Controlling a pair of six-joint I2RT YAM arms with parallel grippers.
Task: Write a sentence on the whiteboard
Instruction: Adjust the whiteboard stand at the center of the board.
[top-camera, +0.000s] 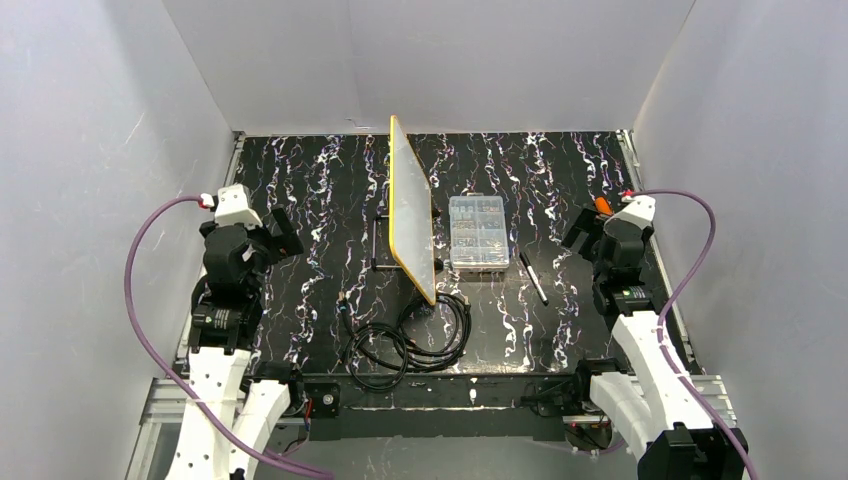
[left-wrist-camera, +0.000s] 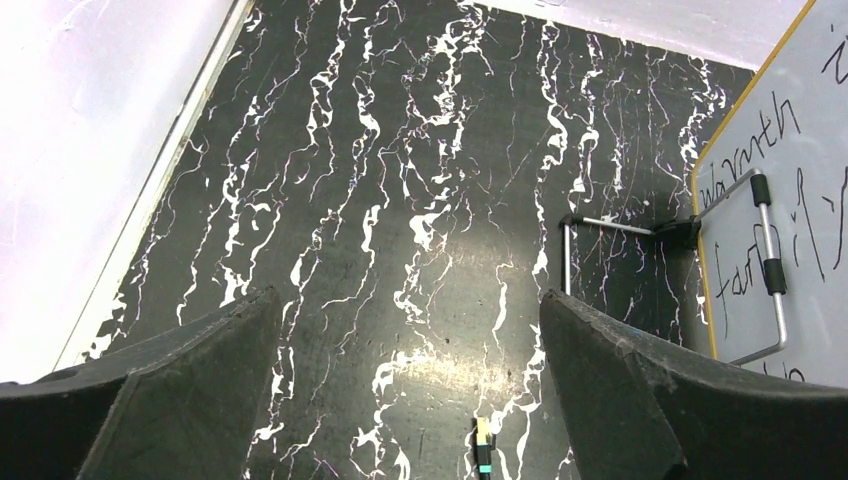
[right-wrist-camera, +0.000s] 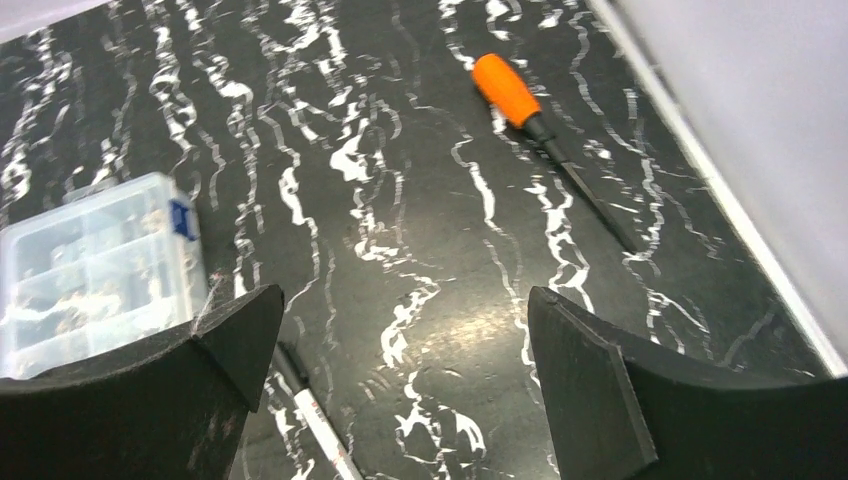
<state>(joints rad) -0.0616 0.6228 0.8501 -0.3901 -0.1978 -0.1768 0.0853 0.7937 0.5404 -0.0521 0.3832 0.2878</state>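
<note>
Whiteboard (top-camera: 412, 205) propped on edge mid-table; both grippers gape wide and hold nothing.
The board leans on a wire stand (left-wrist-camera: 680, 225), its written face turned toward 9 o'clock. The sentence (left-wrist-camera: 750, 150) on it is dark handwriting, only partly in view, and one word reads roughly "warmth". Just beside the board at 3 o'clock lies a clear parts box (top-camera: 477, 232), lid shut, its compartments holding small pieces too tiny to name. A marker pen (top-camera: 533, 277) lies at the box's 5 o'clock. An orange-handled screwdriver (right-wrist-camera: 510, 92) sits at the table's 2 o'clock and coiled black cables (top-camera: 405, 340) at the board's 6 o'clock. The left gripper (left-wrist-camera: 408, 310) hovers at 9 o'clock over bare tabletop, the right gripper (right-wrist-camera: 402, 305) at 3 o'clock.
</note>
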